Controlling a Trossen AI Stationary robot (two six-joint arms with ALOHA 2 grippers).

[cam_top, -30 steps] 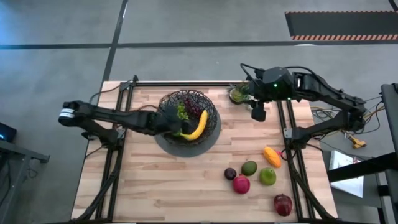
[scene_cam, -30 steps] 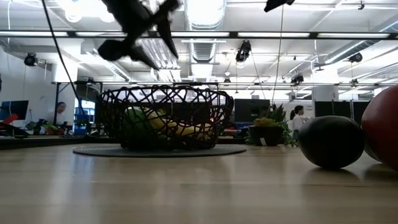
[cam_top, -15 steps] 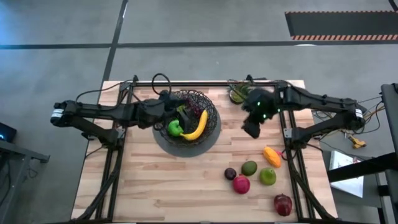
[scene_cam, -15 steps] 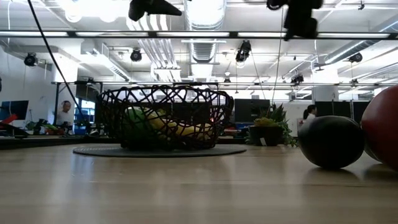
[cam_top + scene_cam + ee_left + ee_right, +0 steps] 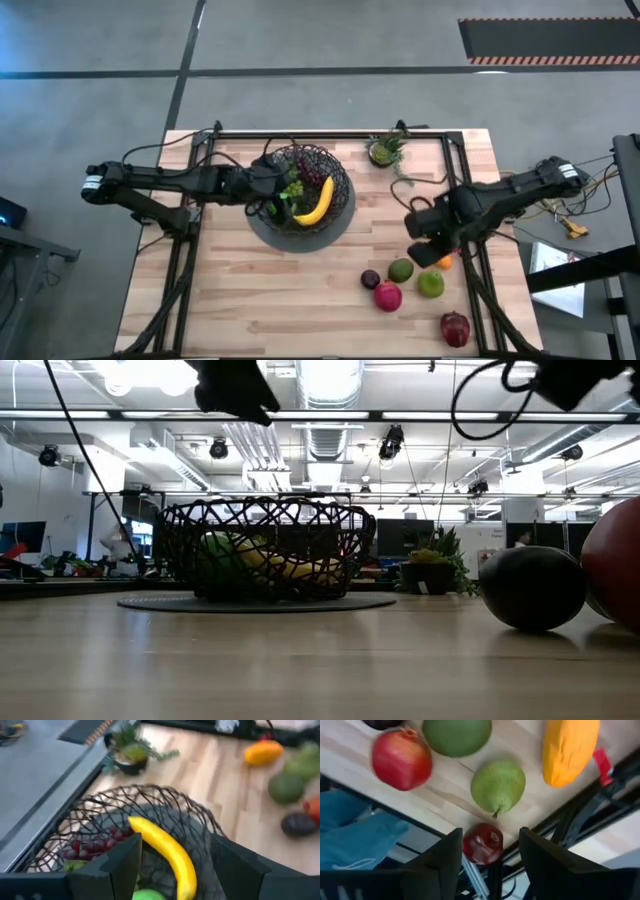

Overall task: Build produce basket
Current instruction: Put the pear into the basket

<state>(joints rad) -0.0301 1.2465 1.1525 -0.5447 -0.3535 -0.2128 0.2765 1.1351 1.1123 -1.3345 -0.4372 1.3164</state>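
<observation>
I am looking at my left hand [image 5: 268, 190] first. It is hanging just over the near rim of the basket [image 5: 335, 175], and its fingers are spread open with nothing in them. A second ago it was low over the fruit inside, so I think it has just let a fruit go. Past that hand, the banana [image 5: 165, 851], the grapes [image 5: 95, 844] and the green apple [image 5: 147, 895] are lying in the basket. So the basket is filling up, but it is not done.

My right hand [image 5: 430, 228] has been moving a lot. A second ago it was up by the little potted plant [image 5: 385, 150]; now it is hanging over the fruit that is waiting. Its fingers are open and holding nothing. Under it I am seeing the orange piece [image 5: 569, 747], the avocado [image 5: 498, 785], the pear [image 5: 456, 735], the red apple [image 5: 402, 759] and the pomegranate [image 5: 482, 844]. I think it is getting ready to pick one.

The desk [image 5: 300, 290] is pale wood planks. Behind it, a big room with ceiling lights and far-off people is showing.
</observation>
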